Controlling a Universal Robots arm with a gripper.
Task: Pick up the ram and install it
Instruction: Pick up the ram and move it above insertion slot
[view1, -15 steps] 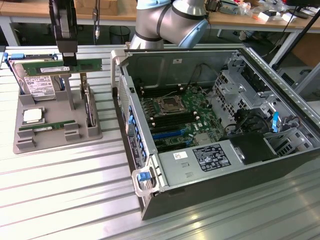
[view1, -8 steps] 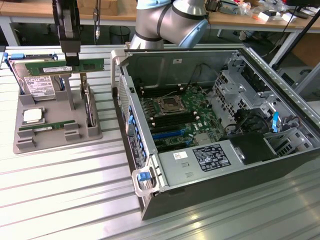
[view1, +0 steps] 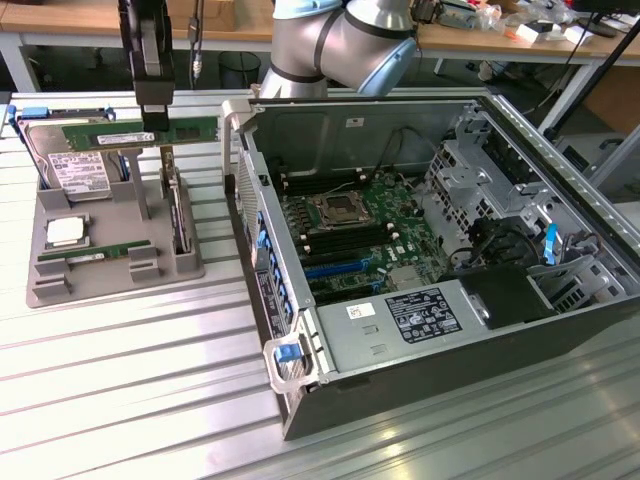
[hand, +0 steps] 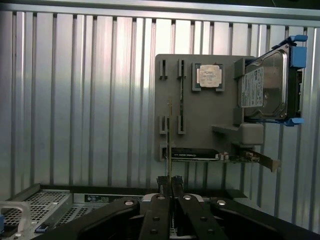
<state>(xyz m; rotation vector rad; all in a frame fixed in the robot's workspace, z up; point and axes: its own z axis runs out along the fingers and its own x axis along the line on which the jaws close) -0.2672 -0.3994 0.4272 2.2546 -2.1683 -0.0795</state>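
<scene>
End effector (view1: 153, 118) clenched on the ram (view1: 105, 135), pinching its top edge near mid-length. Stick hangs level and on edge, above the grey tray (view1: 40, 290) at the exterior view's left and lifted out of its slots. In the wrist view the end effector (hand: 170, 186) holds the ram (hand: 170, 130) edge-on as a thin vertical line.

Around it:
- hard drive (view1: 70, 168) with blue clips at the tray's far end, just behind the held stick
- CPU (view1: 65, 232) lying flat on the tray
- spare ram (view1: 95, 256) seated in its tray slot, near the CPU
- card (view1: 177, 215) with metal bracket, upright along the tray edge nearest the PC case (view1: 420, 390)
- case lies open on the slatted bench (view1: 120, 380) at the exterior view's right, motherboard (view1: 360, 235) exposed, CPU socket (view1: 333, 211) in the middle

In the way: case side wall and its handle stand between the tray and the motherboard. The arm's base and shoulder stand behind the case's far edge.

Counts: 2 ram sticks (1 held, 1 in tray), 1 CPU, 1 hard drive, 1 card, 1 tray, 1 case.
</scene>
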